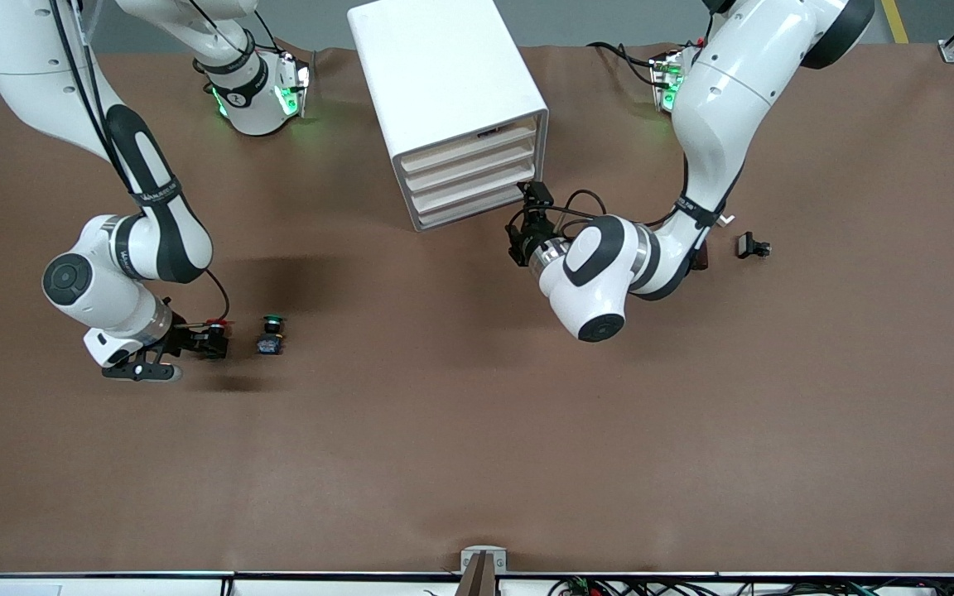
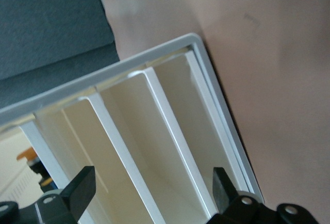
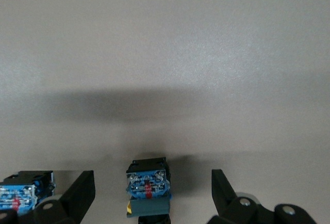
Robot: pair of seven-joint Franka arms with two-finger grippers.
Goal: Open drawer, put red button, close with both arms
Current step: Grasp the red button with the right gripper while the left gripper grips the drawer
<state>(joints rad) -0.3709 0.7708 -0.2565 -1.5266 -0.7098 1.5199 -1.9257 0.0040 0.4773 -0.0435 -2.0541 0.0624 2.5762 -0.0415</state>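
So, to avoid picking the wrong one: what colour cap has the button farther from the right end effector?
Green, clearest in the front view.

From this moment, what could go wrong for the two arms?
1. The right claw stands open around the red button, and the green button lies close beside it. A finger could knock the green one, or the red one could slip as the claw shuts.
2. The left claw is open at the corner of the cabinet, where the drawer fronts sit close together. It might catch the wrong drawer or push the cabinet.
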